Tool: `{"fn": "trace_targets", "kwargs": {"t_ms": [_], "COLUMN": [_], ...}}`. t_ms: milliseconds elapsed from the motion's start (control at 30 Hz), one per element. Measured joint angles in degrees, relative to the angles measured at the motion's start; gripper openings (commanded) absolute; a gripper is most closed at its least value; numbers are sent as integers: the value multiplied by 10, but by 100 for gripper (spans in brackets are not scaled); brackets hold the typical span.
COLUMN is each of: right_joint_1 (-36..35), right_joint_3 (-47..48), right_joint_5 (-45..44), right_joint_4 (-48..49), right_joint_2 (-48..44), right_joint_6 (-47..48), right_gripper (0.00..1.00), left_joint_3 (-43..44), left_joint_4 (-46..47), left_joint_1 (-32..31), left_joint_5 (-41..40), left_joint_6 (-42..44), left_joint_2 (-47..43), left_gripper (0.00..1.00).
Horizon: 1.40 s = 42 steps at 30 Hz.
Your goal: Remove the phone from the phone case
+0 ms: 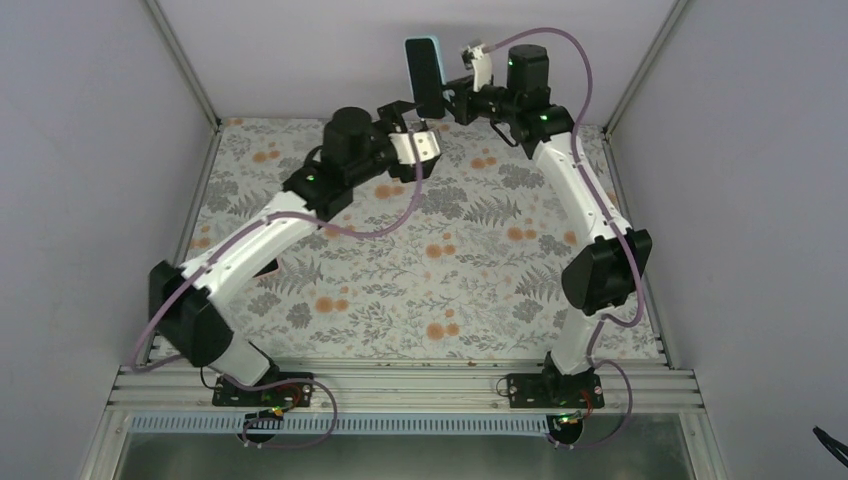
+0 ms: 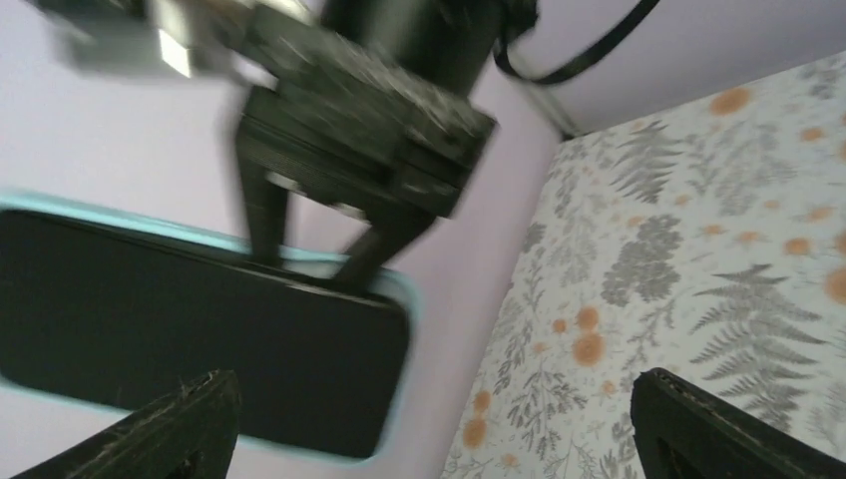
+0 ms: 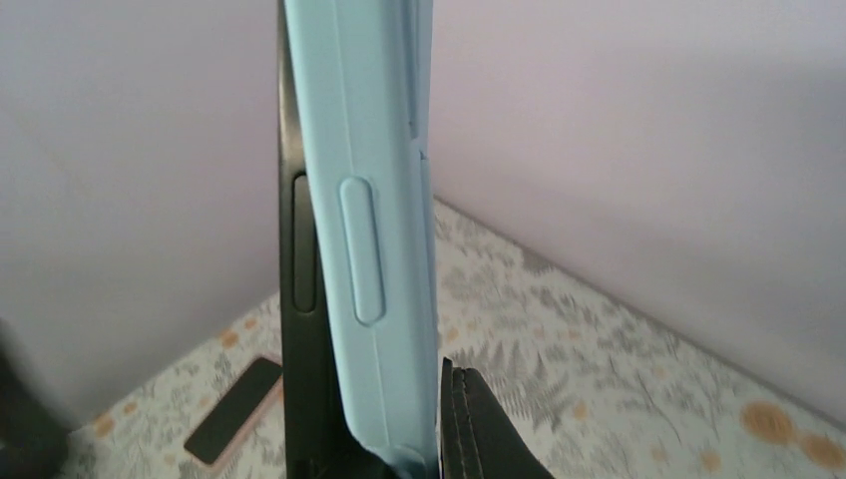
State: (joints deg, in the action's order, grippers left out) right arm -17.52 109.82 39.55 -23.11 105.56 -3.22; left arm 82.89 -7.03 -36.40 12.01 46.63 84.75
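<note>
1. A black, flat rectangular phone (image 1: 428, 85) in a light-blue, soft-looking phone case (image 1: 421, 45) is held upright in the air at the far side of the table (image 1: 480, 300), in front of the pale back wall (image 1: 330, 60).
2. The cased phone is gripped near its lower end by the right gripper (image 1: 447, 100). Its black fingers (image 2: 264, 215) are clamped together on it, one seen across the dark screen and the other (image 3: 479, 429) pressed to the back of the case.
3. In the right wrist view the pair is seen edge-on. The phone's black side, with a long side button, is shown bare just beside the case's blue wall – the case's own raised button strip lies next to it, not over it.
4. In the left wrist view a thin blue rim is seen around the screen.
5. The left gripper (image 1: 412, 122) is poised just below and in front of the phone. Its two dark fingers (image 2: 190, 424) are spread wide apart and nothing is held between them.
6. The table is covered by a cloth printed with grey ferns and orange flowers.
7. A small, flat black rectangle (image 3: 234, 409) with a pale edge is seen lying on it – what it is cannot be told.
</note>
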Motion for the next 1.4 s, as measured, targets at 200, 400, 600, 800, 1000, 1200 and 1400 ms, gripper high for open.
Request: {"fn": "trace_targets", "kwargs": {"t_ms": [200, 400, 600, 800, 1000, 1200, 1400], "right_joint_1": [-37, -42, -43, -47, -52, -55, -62], "right_joint_3": [69, 71, 71, 71, 71, 55, 35], "right_joint_5": [-40, -42, -41, -40, -44, -57, -64], "right_joint_4": [24, 24, 24, 24, 29, 67, 103], "right_joint_2": [7, 9, 14, 15, 15, 14, 1], "right_joint_6": [-27, -30, -30, -31, -34, -38, -48], "right_gripper": [3, 3, 3, 3, 3, 3, 3], "left_joint_3": [2, 30, 31, 31, 13, -10, -98], "left_joint_4": [105, 166, 187, 188, 223, 258, 489], "left_joint_1": [-8, 0, 3, 3, 2, -11, -27], "left_joint_5": [-91, -122, -132, -139, -174, -218, -277], "left_joint_6": [-32, -62, -77, -76, -80, -51, 88], "left_joint_2": [69, 70, 78, 87, 87, 87, 104], "left_gripper": [88, 86, 84, 83, 66, 33, 43]}}
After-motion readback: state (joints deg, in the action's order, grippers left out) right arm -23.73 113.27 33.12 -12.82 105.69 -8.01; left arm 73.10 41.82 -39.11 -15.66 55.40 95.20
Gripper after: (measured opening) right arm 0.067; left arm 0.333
